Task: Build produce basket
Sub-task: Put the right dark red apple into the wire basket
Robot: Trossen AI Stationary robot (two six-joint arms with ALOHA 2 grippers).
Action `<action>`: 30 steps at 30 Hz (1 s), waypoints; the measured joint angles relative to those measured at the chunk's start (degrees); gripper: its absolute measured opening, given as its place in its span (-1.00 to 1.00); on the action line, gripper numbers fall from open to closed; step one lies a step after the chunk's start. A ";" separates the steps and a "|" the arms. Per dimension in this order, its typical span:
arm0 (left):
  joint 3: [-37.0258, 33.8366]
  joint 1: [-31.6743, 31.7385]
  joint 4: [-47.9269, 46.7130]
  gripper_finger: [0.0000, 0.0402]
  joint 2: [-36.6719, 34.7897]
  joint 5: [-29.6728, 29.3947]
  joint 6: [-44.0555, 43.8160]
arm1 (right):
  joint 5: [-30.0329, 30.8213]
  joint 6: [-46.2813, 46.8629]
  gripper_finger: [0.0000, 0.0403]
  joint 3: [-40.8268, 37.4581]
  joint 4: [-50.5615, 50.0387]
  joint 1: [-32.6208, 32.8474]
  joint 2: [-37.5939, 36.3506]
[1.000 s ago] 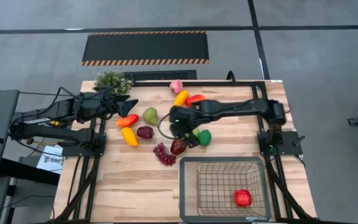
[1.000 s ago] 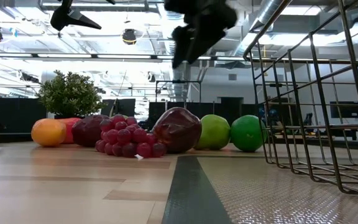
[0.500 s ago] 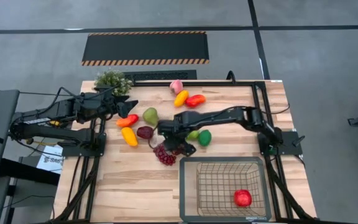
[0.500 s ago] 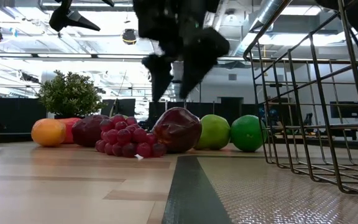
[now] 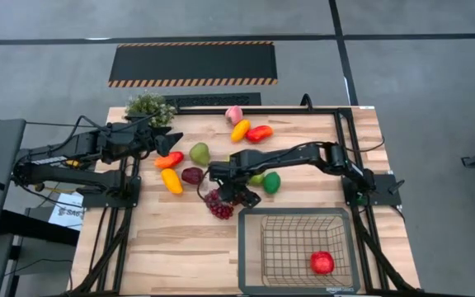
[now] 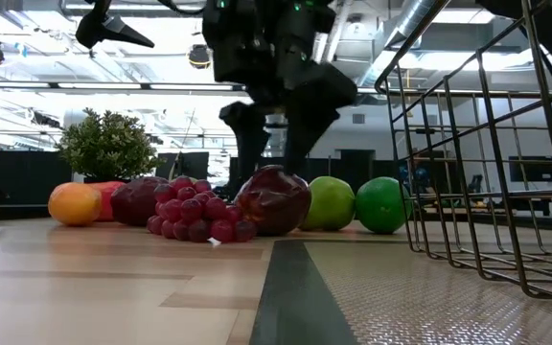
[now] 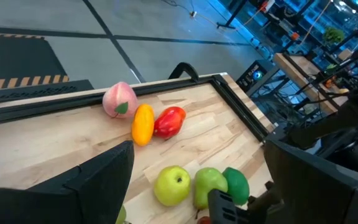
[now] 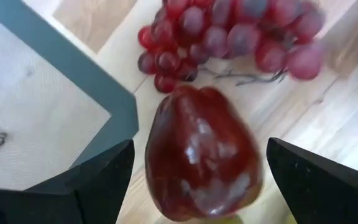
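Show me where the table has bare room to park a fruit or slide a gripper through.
Bare wood lies left of the basket, below the grapes, and right of the green lime toward the right arm's base. The basket holds one red fruit, so it is mostly free. It is crowded around the dark red pepper, where the open right gripper straddles it.

1. One wire basket [image 5: 298, 216], with one red fruit [image 5: 322, 262] in it.
2. One bunch of purple grapes [image 5: 218, 205].
3. Two dark red pieces: a dark red pepper [image 8: 202, 153] and another [image 5: 192, 175] out on the table.
4. Three green fruits [image 7: 172, 185] in a row.
5. One pink peach [image 7: 119, 100].
6. One potted plant [image 5: 149, 106].
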 joint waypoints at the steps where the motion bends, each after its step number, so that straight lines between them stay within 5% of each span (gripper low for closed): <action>1: 0.00 -0.01 0.00 0.73 0.01 -0.01 -0.01 | 0.00 -0.16 0.91 -1.01 0.93 -0.02 0.00; 14: 0.00 0.00 0.04 0.73 0.01 -0.41 0.03 | 1.58 1.86 0.89 -3.79 5.41 -0.77 0.00; 24: 0.00 0.00 0.06 0.73 0.00 -1.71 0.08 | 1.92 4.64 0.48 -3.79 5.71 -0.77 -0.02; 30: 0.00 -0.01 0.05 0.73 -0.01 -1.81 0.09 | 2.23 9.05 0.43 -3.05 4.46 -0.77 -0.56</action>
